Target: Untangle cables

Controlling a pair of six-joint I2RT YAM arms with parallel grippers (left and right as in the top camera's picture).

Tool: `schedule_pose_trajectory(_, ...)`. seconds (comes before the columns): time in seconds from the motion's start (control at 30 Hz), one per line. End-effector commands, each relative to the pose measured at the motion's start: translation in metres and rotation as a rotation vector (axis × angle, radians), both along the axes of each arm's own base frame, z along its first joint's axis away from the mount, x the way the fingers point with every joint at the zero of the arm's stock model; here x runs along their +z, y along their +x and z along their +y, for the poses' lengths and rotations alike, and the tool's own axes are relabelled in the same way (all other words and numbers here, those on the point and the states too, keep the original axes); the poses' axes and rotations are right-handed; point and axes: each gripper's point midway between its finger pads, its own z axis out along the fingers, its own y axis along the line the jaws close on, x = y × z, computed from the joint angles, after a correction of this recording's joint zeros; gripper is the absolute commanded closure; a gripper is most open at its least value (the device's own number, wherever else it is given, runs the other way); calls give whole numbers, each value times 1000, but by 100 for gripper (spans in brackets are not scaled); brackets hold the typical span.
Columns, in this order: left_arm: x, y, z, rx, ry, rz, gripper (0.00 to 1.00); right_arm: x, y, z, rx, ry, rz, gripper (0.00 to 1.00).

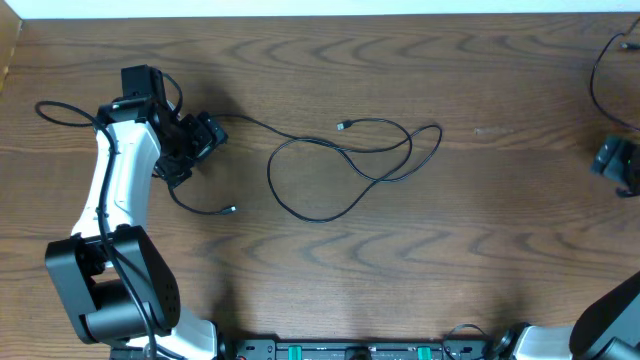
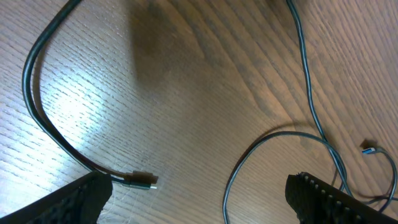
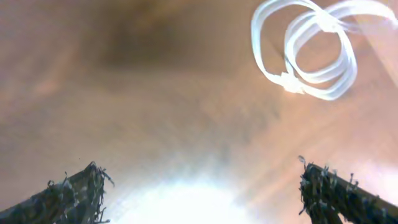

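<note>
Two grippers hang over one wooden table (image 1: 480,250): the left gripper (image 1: 198,145) on the left side, jaws spread wide and empty, and the right gripper (image 3: 202,177) at the far right edge, jaws likewise spread and empty. Black cable (image 1: 272,175) lies in loose crossed loops at table centre, one plug (image 2: 144,181) on the wood just beside a left fingertip (image 2: 93,186). White cable (image 3: 305,50), blurred, lies coiled ahead of the right gripper.
</note>
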Motion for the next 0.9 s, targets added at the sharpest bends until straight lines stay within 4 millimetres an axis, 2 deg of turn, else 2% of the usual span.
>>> schedule_pose_trajectory(0.0,-3,-1,0,1,5,11,6,9,-26,-11,-172,-52,24,1)
schedule_pose_trajectory(0.07,-3,-1,0,1,5,11,6,5,-35,-6,-178,-35,65,1)
schedule_pose_trajectory(0.17,-3,-1,0,1,5,11,6,4,-55,-10,-216,-53,136,1)
schedule_pose_trajectory(0.33,-3,-1,0,1,5,11,6,-2,-72,-12,-251,1,166,1)
schedule_pose_trajectory(0.47,-3,-1,0,1,5,11,6,-1,-102,-27,-397,-26,197,1)
schedule_pose_trajectory(0.63,-3,-1,0,1,5,11,6,-14,-138,-46,-536,1,192,1)
schedule_pose_trajectory(0.77,-3,-1,1,2,5,11,6,-33,-150,-56,-599,61,119,1)
schedule_pose_trajectory(0.87,-3,-1,1,2,5,11,6,-46,-148,-65,-577,95,42,1)
